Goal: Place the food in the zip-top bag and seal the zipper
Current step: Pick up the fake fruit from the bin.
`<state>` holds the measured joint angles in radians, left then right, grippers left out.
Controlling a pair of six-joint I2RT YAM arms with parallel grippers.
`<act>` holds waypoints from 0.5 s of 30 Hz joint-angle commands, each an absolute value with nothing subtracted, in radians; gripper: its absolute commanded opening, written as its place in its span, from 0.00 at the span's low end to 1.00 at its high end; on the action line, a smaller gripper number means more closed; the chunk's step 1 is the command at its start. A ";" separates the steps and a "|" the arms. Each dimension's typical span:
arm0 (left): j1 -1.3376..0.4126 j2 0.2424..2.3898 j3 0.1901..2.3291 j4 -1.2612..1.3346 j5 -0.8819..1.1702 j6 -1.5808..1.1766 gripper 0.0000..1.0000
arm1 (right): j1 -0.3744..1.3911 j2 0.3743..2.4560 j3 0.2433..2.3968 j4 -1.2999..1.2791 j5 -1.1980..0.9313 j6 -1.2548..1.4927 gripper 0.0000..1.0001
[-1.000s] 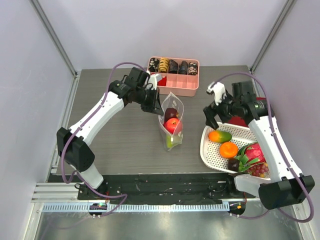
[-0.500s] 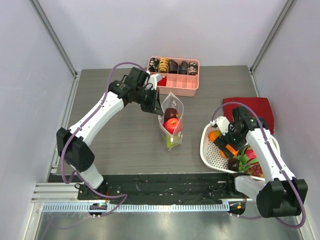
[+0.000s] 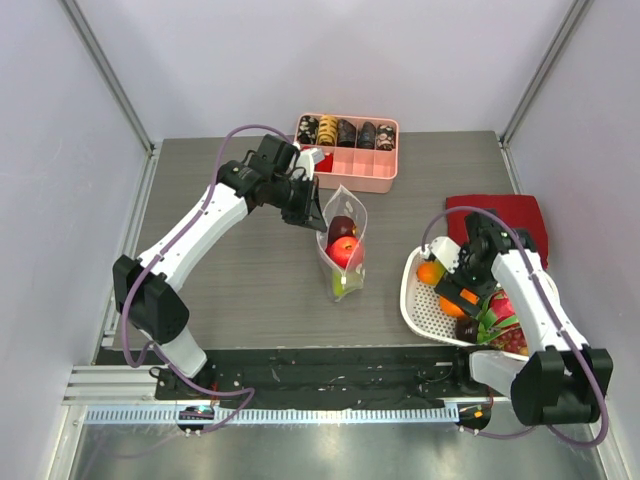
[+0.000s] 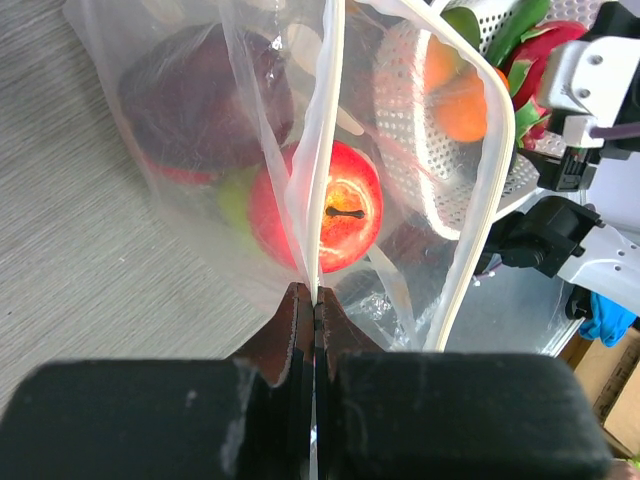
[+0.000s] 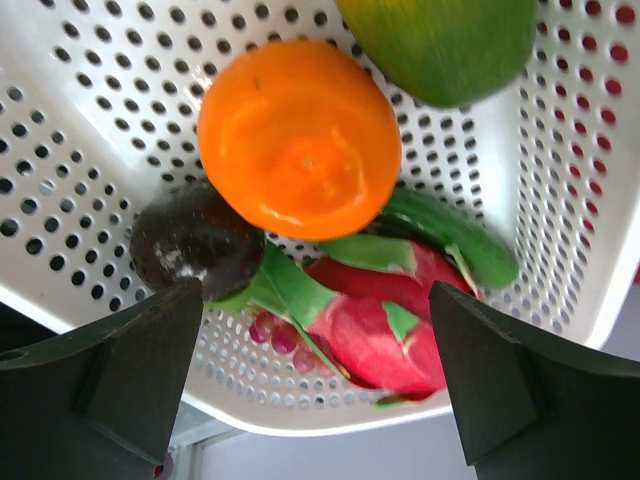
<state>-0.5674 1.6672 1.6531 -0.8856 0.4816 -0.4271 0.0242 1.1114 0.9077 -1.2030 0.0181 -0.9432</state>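
Observation:
The zip-top bag point(image 3: 343, 250) stands open mid-table with a red apple point(image 3: 345, 250), a dark fruit and a green one inside. My left gripper point(image 3: 313, 212) is shut on the bag's rim; in the left wrist view the zipper strip point(image 4: 326, 150) runs out from between my fingers, with the apple point(image 4: 335, 205) behind it. My right gripper point(image 3: 462, 290) is open and empty, low over the white perforated basket point(image 3: 420, 300). In the right wrist view an orange fruit point(image 5: 300, 135) lies between my fingers, beside a dark fruit point(image 5: 195, 240), a dragon fruit point(image 5: 390, 310) and a green-orange fruit point(image 5: 440, 40).
The pink compartment tray point(image 3: 347, 150) with rolled socks stands at the back of the table. A red cloth point(image 3: 500, 215) lies behind the basket at the right. Purple walls close in both sides.
My right arm came down from above the basket's far side and now hovers low over the fruits in it. The left gripper and the bag have not moved.

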 commanded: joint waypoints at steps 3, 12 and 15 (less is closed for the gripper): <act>-0.571 1.658 1.695 -0.891 0.497 -0.405 0.00 | 0.020 1.209 0.922 -1.100 -0.100 -0.902 1.00; -0.571 1.655 1.687 -0.902 0.486 -0.391 0.00 | 0.023 1.336 0.850 -0.988 -0.120 -0.870 1.00; -0.571 1.655 1.687 -0.904 0.482 -0.387 0.00 | 0.025 1.342 0.839 -0.982 -0.121 -0.870 0.98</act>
